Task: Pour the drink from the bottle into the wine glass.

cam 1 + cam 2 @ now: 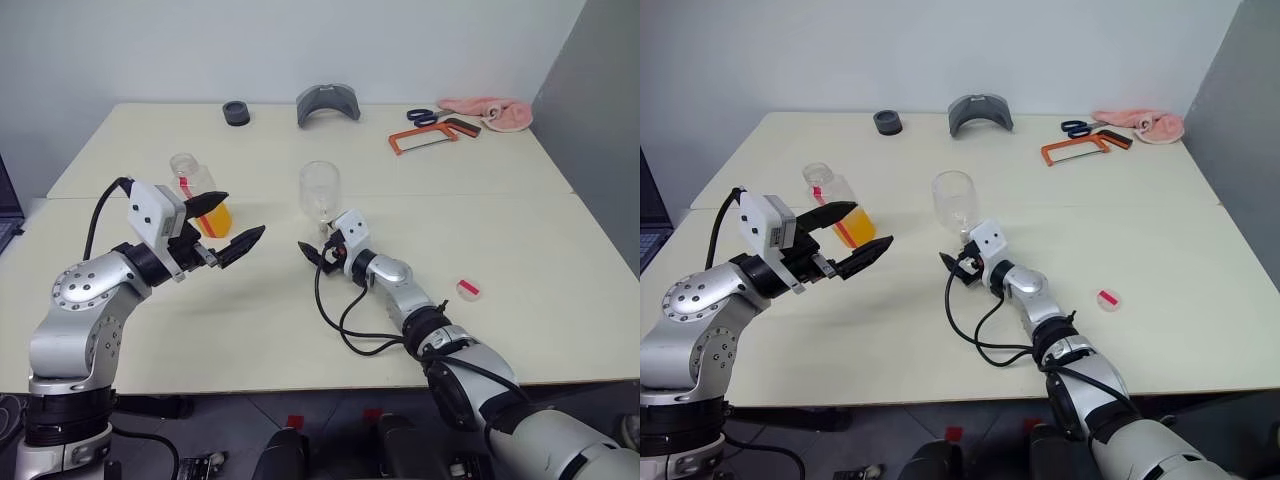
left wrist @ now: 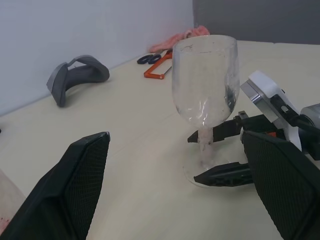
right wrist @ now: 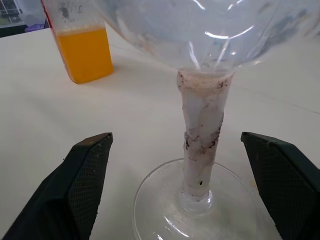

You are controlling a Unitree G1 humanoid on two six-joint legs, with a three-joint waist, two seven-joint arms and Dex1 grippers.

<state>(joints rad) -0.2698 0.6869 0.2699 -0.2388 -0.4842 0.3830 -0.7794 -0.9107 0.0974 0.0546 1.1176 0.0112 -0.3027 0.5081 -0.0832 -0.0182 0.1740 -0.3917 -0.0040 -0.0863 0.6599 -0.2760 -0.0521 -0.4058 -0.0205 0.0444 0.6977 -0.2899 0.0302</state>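
Our right gripper [image 1: 318, 252] is wide open, one finger on each side of the wine glass [image 1: 320, 192] stem, not squeezing it. Our left gripper [image 1: 228, 224] is open too, just in front of the bottle [image 1: 199, 193], which stands on the bench [image 1: 520, 240] left of the empty glass.

We should take the bottle around its middle and lift it straight. Its top looks open, so the drink [image 1: 213, 219] could spill. A small red cap [image 1: 468, 289] lies far right. The saw [image 1: 432, 132], scissors [image 1: 421, 116] and pink cloth [image 1: 487, 110] are well away.
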